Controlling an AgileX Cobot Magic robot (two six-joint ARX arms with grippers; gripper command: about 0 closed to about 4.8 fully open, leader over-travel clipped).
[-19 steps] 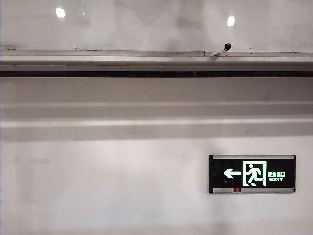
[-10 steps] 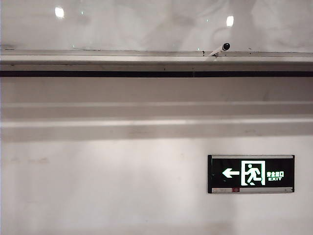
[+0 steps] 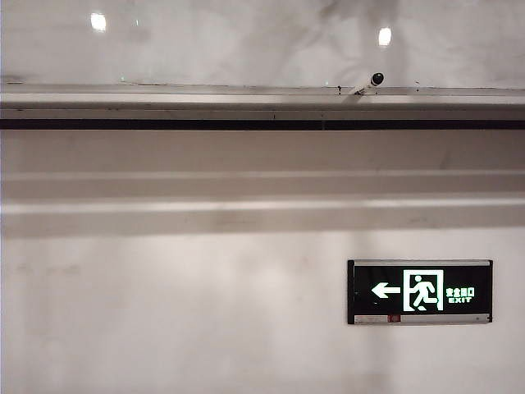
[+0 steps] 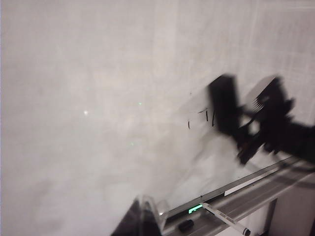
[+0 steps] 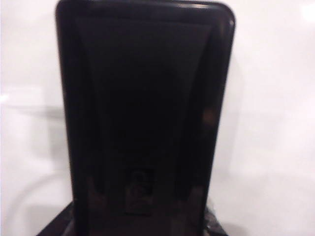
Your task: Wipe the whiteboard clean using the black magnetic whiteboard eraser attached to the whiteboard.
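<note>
Looking through the left wrist camera, I see the right gripper (image 4: 251, 130) carrying the black eraser (image 4: 222, 110) flat against the whiteboard (image 4: 98, 98), just above the pale ledge (image 4: 256, 189). I take it the eraser is held broadside so its pad meets the glossy panel squarely; the blur makes exact contact hard to confirm. The jaws look clamped on the eraser's back, and in the right wrist view the eraser (image 5: 145, 113) fills nearly the whole picture with white board around it, which fits a grip on it.

Beside the eraser, on the side away from the right gripper, I count about three short dark pen strokes (image 4: 202, 115) left on the board. My guess is that they are the wiping target and the job is not finished.

On the ledge lies one marker (image 4: 226, 221) with a dark cap, plus one small dark object (image 4: 185, 225) near it that I cannot identify. I assume both simply rest there because the ledge is the tray.

Of the left gripper (image 4: 142, 216) only one dark finger tip pokes into its own camera, below the ledge line, well apart from the eraser; whether its jaws are spread I cannot tell.

From the exterior camera I get no arm, only the ledge (image 3: 262, 103), one marker (image 3: 367, 84) and one lit exit sign (image 3: 420, 291) on the wall beneath.
</note>
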